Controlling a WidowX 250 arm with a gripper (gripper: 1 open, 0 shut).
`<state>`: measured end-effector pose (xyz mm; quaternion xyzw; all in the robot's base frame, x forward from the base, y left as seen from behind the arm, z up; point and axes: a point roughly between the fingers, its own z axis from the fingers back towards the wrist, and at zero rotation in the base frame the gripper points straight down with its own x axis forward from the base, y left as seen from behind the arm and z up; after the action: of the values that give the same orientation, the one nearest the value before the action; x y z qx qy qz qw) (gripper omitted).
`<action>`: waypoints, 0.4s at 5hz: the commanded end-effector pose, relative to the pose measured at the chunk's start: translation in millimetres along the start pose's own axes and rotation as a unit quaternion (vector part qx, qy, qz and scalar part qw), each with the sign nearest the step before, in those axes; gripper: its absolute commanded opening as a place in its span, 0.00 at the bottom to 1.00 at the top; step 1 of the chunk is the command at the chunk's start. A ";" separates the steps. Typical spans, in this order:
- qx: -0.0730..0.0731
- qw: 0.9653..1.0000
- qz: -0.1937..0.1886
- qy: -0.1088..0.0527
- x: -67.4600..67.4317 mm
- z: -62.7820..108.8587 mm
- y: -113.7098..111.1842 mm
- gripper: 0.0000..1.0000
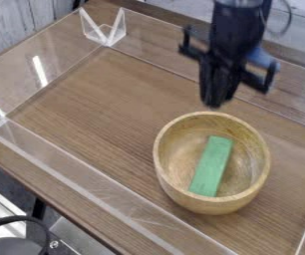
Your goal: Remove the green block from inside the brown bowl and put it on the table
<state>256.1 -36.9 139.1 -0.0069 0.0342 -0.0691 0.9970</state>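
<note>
The green block (212, 165) lies flat inside the brown bowl (168, 177), slanted from upper right to lower left, with nothing touching it. The bowl rests at the right side of the table (102, 100). My gripper (218, 97) hangs well above the bowl's far rim, pointing down. Its dark fingers are pressed together and hold nothing. The arm rises out of the top of the view.
Low clear acrylic walls run along the table's edges, with the front wall (76, 189) close to the bowl's left. A clear acrylic bracket (105, 28) stands at the back left corner. Bare wood stretches left of the bowl.
</note>
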 end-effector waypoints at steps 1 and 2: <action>-0.003 0.999 -0.006 -0.034 -2.2 0.5 -4.5 0.00; -0.009 0.999 -0.010 -0.031 -8.8 -21.5 -6.7 0.00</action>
<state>239.9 -40.6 100.8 -0.0153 0.0393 -0.0753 0.9963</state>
